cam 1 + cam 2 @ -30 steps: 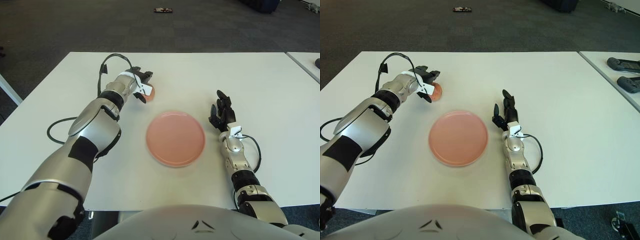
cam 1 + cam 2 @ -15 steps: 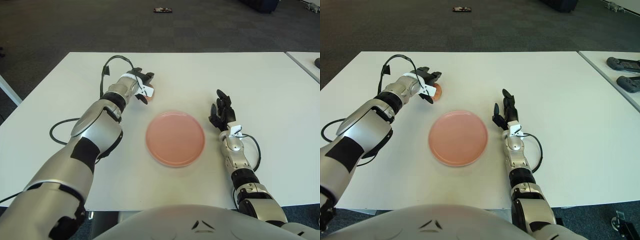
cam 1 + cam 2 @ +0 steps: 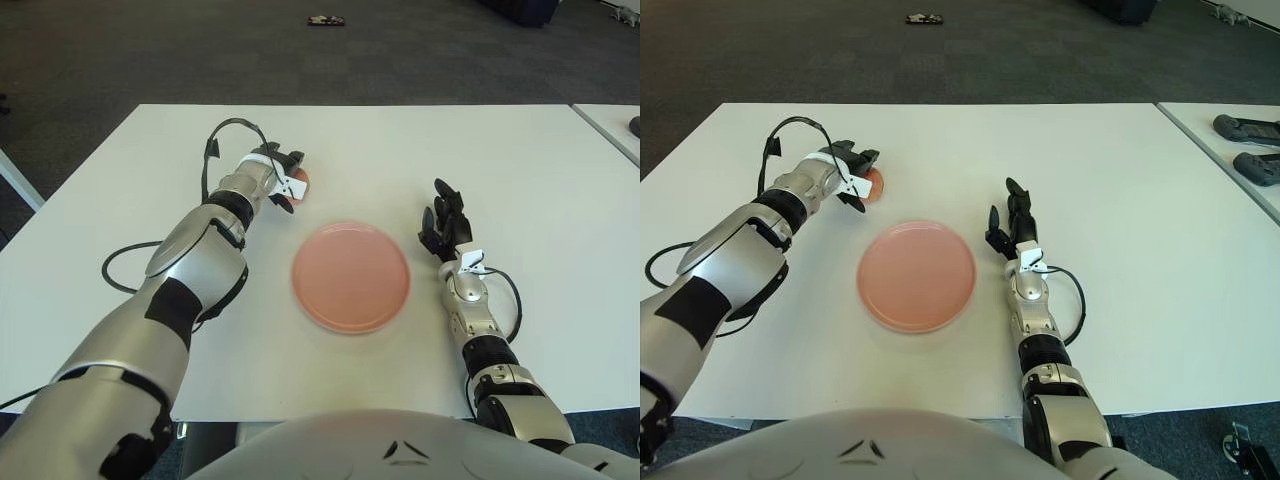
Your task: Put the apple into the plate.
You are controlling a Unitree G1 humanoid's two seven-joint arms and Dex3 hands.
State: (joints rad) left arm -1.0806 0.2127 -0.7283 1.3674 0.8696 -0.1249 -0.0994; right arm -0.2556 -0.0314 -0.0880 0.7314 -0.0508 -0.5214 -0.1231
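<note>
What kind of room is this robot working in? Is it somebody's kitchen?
Probably not a kitchen; more likely an office or lab. A plain white table stands on dark grey carpet tiles, holding only a round pink plate and a reddish apple at the left hand.

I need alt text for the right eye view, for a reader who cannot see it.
The robot's left hand is open beside a red apple on a white table, behind and left of an empty pink plate. Its right hand shows right of the plate.
</note>
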